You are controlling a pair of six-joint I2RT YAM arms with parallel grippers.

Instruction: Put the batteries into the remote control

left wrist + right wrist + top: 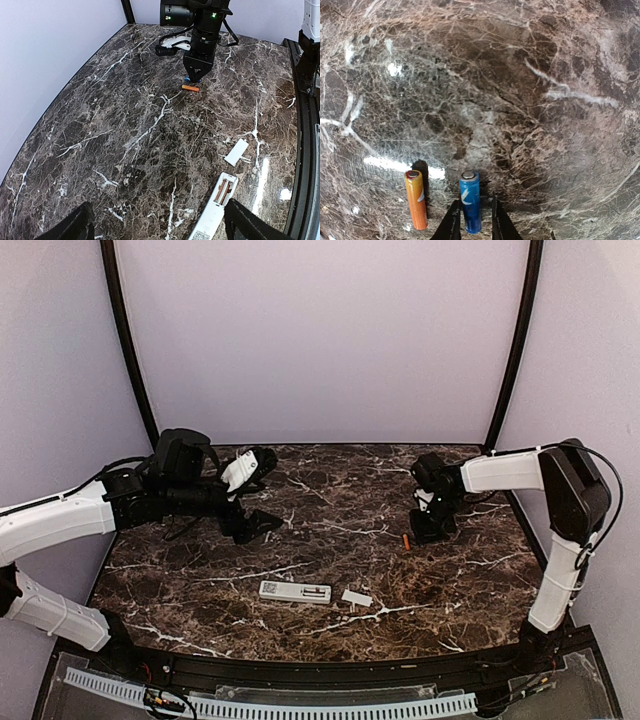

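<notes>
From above, the dark brown, white-veined marble desk (200, 590) carries the slim white plastic remote control (295, 591) near its front edge. A small white rectangular plastic cover (356, 597) lies just beside the remote control's right end. The left claw (268, 490) hangs over the left rear of the desk with its jaws spread wide and nothing between them. The right claw (430, 530) points down at the right side. The short orange-red cylinder battery (406, 540) lies just to its left.

The left wrist view shows the left claw (157, 210) wide apart over bare marble. The remote control (212, 212) lies back up, its battery recess uncovered. The cover (236, 152) lies near it, apart. Farther off, the right claw (195, 77) stands just behind the orange-red battery (190, 88).

In the right wrist view, the right claw (475, 202) straddles the short blue cylinder battery (470, 200), which lies flat on the desk. The jaws are narrowly parted, with a sliver of gap on one side. The orange-red battery (416, 199) lies parallel just beside it, not touching.
</notes>
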